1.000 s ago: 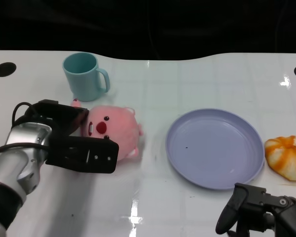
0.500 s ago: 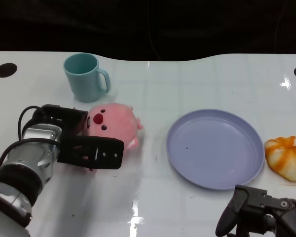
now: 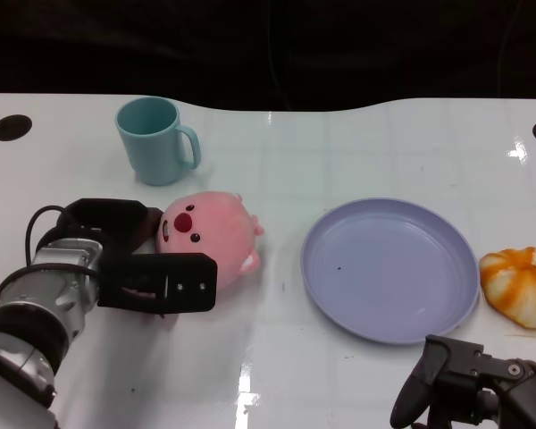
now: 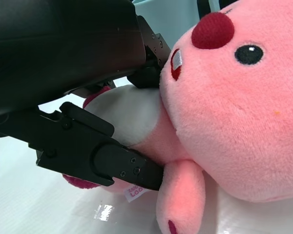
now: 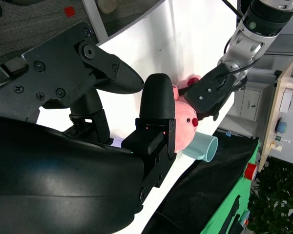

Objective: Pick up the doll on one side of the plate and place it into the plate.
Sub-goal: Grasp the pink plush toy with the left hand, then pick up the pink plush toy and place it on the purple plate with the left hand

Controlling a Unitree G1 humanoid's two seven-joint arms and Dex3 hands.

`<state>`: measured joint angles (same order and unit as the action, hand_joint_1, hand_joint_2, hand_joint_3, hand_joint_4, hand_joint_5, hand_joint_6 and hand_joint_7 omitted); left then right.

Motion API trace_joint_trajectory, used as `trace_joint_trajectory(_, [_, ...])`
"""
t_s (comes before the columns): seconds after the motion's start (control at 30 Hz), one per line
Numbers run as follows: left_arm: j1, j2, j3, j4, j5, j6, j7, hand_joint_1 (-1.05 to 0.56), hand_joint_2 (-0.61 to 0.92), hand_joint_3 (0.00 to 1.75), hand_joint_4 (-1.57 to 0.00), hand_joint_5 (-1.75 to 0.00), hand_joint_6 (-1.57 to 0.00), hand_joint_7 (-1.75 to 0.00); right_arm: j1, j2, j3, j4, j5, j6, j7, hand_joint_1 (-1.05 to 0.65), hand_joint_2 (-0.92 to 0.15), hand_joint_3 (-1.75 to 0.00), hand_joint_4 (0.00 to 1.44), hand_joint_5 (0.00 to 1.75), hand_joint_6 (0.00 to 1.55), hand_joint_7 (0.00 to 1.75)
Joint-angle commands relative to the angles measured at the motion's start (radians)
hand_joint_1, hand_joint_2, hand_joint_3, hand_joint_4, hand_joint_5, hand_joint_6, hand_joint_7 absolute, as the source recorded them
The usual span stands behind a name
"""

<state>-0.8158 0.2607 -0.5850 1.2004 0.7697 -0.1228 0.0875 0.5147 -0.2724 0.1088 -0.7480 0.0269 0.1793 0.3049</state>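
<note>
The pink plush doll [image 3: 213, 234] lies on the white table, left of the lilac plate [image 3: 389, 268]. My left hand [image 3: 134, 259] is closing around it: one finger crosses its front, others reach behind its head. In the left wrist view the black fingers [image 4: 102, 156] press across the doll's [image 4: 234, 107] white belly and against its cheek. The plate holds nothing. My right hand [image 3: 469, 380] hovers at the table's front right, near the plate's front edge, fingers closed and holding nothing. The right wrist view shows the doll [image 5: 186, 119] and the left hand [image 5: 212, 90] far off.
A teal mug [image 3: 154, 138] stands just behind the doll, handle to the right. An orange and white plush thing [image 3: 521, 283] lies right of the plate, close to its rim. The table's back edge runs along a dark background.
My left hand has drawn in around the doll and its front finger has shifted slightly; the doll has turned and rocked a little in place. The right hand has not moved.
</note>
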Motion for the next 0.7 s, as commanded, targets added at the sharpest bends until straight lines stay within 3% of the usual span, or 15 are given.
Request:
trace_joint_trajectory(0.03, [0.078,-0.004,-0.006,0.013,-0.016,-0.053,0.017,-0.25,0.92,0.28,-0.69,-1.69,-0.85,-0.78,-0.008,-0.005,-0.004,0.002,0.002,0.006,-0.003,-0.21,-0.52,-1.1,0.66,1.72,0.6,1.42])
trace_joint_trajectory(0.1, [0.082,0.002,0.001,0.006,-0.028,-0.067,0.039,-0.27,0.92,0.31,-0.69,-1.74,-0.8,-1.02,-0.012,-0.006,-0.002,0.009,-0.003,-0.004,-0.003,-0.21,-0.52,-1.1,0.67,1.72,0.6,1.42])
trace_joint_trajectory(0.2, [0.098,0.01,0.028,-0.012,-0.06,-0.101,0.095,-0.28,0.92,0.32,-0.69,-1.74,-0.77,-1.12,-0.016,-0.006,0.0,0.013,-0.005,-0.007,-0.004,-0.2,-0.52,-1.11,0.67,1.72,0.6,1.42])
trace_joint_trajectory(0.23, [0.112,0.017,0.052,-0.028,-0.082,-0.128,0.14,-0.22,0.85,0.48,-0.81,-1.75,-0.74,-1.49,-0.02,-0.006,0.001,0.018,-0.006,-0.007,-0.005,-0.21,-0.52,-1.11,0.67,1.72,0.6,1.42])
trace_joint_trajectory(0.3, [0.133,0.024,0.094,-0.054,-0.123,-0.167,0.19,-0.19,0.7,0.78,-0.89,-1.75,-0.74,-1.68,-0.026,-0.005,0.001,0.028,-0.007,-0.009,-0.006,-0.21,-0.51,-1.12,0.67,1.72,0.6,1.42])
trace_joint_trajectory(0.33, [0.14,0.023,0.116,-0.065,-0.149,-0.179,0.187,-0.19,0.63,0.93,-0.91,-1.75,-0.72,-1.72,-0.029,-0.006,0.0,0.035,-0.006,-0.012,-0.005,-0.21,-0.51,-1.12,0.68,1.72,0.6,1.42])
trace_joint_trajectory(0.4, [0.151,0.022,0.156,-0.091,-0.196,-0.185,0.159,-0.19,0.59,1.04,-0.92,-1.75,-0.72,-1.74,-0.037,-0.004,-0.003,0.048,-0.002,-0.013,-0.004,-0.2,-0.51,-1.13,0.68,1.72,0.6,1.42])
trace_joint_trajectory(0.7, [0.195,0.049,0.231,-0.275,-0.262,-0.142,0.05,-0.18,0.53,1.15,-0.93,-1.75,-0.74,-1.75,-0.068,0.007,0.001,0.105,0.014,-0.026,-0.004,-0.17,-0.5,-1.14,0.66,1.72,0.6,1.4])
